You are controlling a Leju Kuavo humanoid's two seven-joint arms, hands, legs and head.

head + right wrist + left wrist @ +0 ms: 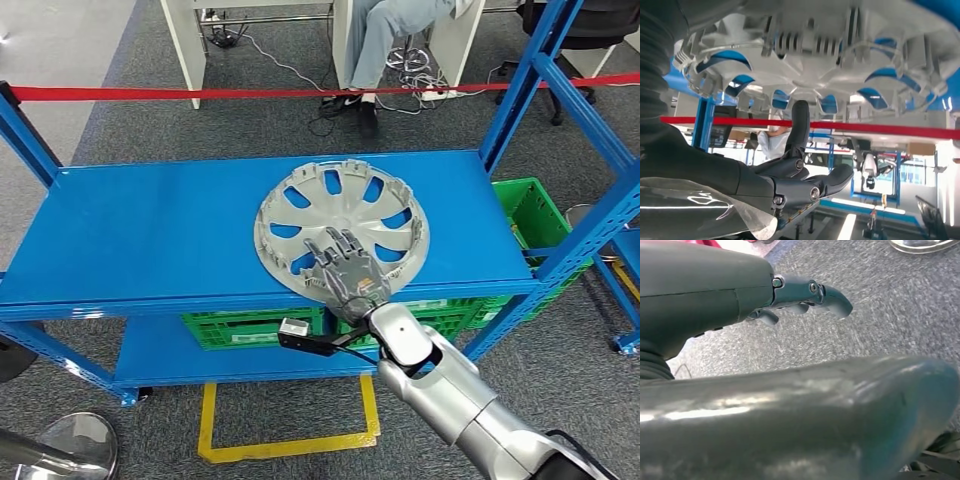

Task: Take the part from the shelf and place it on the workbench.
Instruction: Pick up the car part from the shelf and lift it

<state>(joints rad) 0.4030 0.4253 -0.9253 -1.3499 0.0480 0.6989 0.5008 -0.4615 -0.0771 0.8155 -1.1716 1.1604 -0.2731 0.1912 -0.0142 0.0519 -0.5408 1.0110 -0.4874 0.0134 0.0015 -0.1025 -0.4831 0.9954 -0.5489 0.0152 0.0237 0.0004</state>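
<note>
Blue shelf (151, 230), top deck carrying the silver hubcap part (341, 215), near rim just past the front edge. Right hand (347, 272) held above the near rim, fingers spread, clasping nothing; one finger raised toward the ribbed underside in the wrist view. Left hand (806, 292) loose over grey carpet, fingers apart. Green crates (234, 327) half hidden below. Seated person (377, 40) cut off behind red tape (226, 93). No legible writing.

blue shelf (151, 225) | top deck: grey wheel cover (341, 228) lying flat, near front edge
</note>
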